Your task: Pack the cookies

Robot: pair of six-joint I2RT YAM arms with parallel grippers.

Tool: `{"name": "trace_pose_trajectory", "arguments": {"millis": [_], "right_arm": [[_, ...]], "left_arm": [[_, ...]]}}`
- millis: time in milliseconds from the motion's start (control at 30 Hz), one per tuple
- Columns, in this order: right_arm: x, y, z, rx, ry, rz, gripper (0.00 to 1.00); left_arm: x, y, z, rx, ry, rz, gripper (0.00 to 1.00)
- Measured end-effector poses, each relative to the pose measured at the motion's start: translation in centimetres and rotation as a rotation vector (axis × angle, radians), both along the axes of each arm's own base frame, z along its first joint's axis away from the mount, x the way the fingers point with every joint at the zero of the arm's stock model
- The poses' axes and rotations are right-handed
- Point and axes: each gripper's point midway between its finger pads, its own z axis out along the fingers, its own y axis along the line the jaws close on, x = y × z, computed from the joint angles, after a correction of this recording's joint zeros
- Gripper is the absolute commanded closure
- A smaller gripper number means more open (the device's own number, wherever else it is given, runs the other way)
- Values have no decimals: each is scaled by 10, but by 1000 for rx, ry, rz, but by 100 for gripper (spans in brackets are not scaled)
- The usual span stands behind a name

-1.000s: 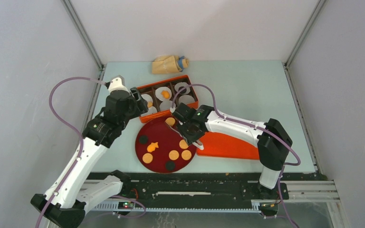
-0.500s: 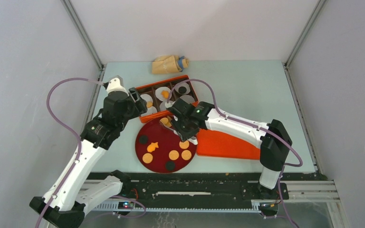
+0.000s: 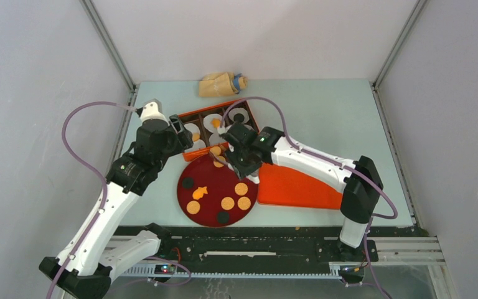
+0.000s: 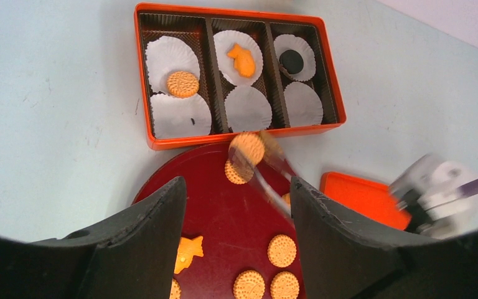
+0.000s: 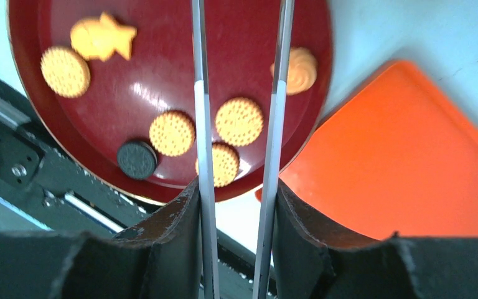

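Observation:
My right gripper point(image 3: 241, 157) is shut on metal tongs point(image 5: 200, 124). The tongs pinch a round tan cookie point(image 4: 247, 147) above the far rim of the dark red plate point(image 4: 224, 215), just short of the orange box point(image 4: 236, 134). The box holds white liners with a tan cookie point(image 4: 182, 83), a fish-shaped cookie point(image 4: 243, 60) and a dark cookie point(image 4: 291, 60). The plate point(image 3: 210, 180) carries several tan cookies point(image 3: 227, 203), dark ones point(image 3: 188, 183) and an orange fish point(image 3: 200, 192). My left gripper point(image 3: 177, 135) is open and empty, hovering by the left end of the orange box.
The orange box lid point(image 3: 299, 188) lies flat to the right of the plate, under my right arm. A tan bag point(image 3: 223, 84) lies at the back edge of the table. A black rail point(image 5: 12, 168) runs along the table's near edge.
My right gripper has moved with the tongs from the plate's right side up toward the box, and the tongs now carry a tan cookie. The left arm has barely moved.

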Motion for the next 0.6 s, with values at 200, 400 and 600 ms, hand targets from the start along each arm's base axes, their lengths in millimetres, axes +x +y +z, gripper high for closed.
{"name": "trace_pose_trajectory", "arguments": {"millis": [200,400,600], "right_arm": [[46,2,23,63,-64,-58,60],[68,3,-12,8,-26,-72,60],[70,4,-33,-22,11,-63,52]], "left_arm": [[4,-2,-7,15,23,-2,33],[5,-2,-9,22,30,-3,33],[8,-3,-14,36,43,-6,33]]}}
